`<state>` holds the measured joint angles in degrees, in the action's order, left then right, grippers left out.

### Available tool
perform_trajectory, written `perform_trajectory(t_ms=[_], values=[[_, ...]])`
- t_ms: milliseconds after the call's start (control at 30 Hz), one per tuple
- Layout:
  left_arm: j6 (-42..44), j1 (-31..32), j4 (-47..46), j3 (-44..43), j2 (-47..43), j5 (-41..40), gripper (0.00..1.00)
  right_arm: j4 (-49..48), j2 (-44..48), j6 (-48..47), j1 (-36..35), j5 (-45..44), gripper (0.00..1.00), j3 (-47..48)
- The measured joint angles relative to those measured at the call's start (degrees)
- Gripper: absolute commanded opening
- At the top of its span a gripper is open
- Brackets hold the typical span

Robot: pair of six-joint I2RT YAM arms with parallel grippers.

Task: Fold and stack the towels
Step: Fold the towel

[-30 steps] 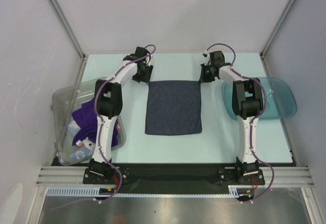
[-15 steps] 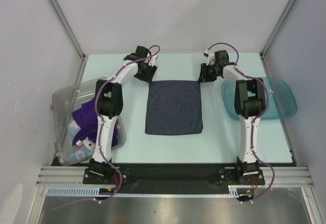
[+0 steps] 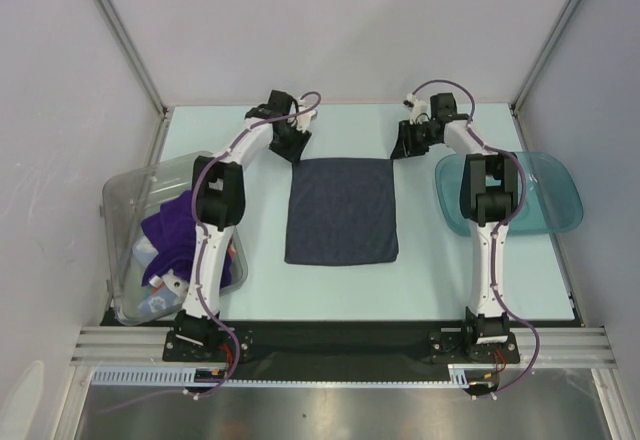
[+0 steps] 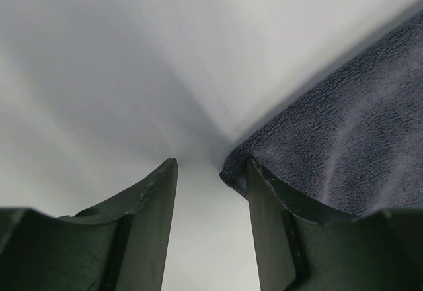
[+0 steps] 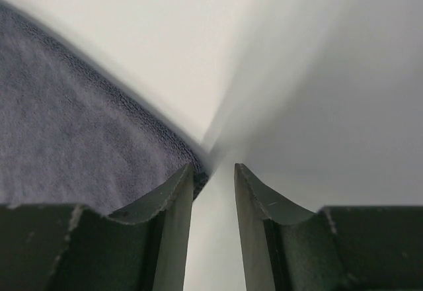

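Observation:
A dark navy-grey towel (image 3: 341, 210) lies flat in the middle of the table. My left gripper (image 3: 291, 152) is open at its far left corner; in the left wrist view the corner (image 4: 232, 169) sits just inside the right finger (image 4: 271, 225), with nothing gripped (image 4: 211, 168). My right gripper (image 3: 399, 150) is open at the far right corner; in the right wrist view the towel edge (image 5: 99, 145) lies behind the left finger (image 5: 168, 225), and the gap (image 5: 213, 170) shows bare table. A purple towel (image 3: 172, 235) and a light blue printed one (image 3: 158, 301) lie in the bin.
A clear plastic bin (image 3: 130, 200) stands at the left edge of the table. A teal translucent tray (image 3: 550, 195) lies at the right, under the right arm's elbow. Grey walls close in the back and sides.
Both grippers have turned a little but stayed close to the towel's far corners. The towel has not moved.

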<state>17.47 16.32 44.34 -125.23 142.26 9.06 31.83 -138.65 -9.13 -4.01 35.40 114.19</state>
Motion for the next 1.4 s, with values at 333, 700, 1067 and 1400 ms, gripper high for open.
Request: perform_trajectory(t_ms=[333, 700, 1067, 1400], values=[[2.7, 0.0, 1.7, -1.8, 1.1, 3.3, 0.24, 4.0, -4.1, -2.5, -0.2, 3.1, 0.36, 6.1], [5.4, 0.1, 2.5, -2.1, 1.2, 4.7, 0.01, 8.2, -5.5, -6.1, -0.2, 7.0, 0.2, 8.2], [6.2, 0.0, 2.3, -2.0, 0.7, 3.5, 0.0, 8.3, -5.9, -6.4, 0.0, 6.4, 0.0, 8.2], [6.6, 0.0, -1.7, -0.3, -3.8, 0.5, 0.0, 7.6, -3.7, -7.9, 0.1, 4.4, 0.0, 8.1]])
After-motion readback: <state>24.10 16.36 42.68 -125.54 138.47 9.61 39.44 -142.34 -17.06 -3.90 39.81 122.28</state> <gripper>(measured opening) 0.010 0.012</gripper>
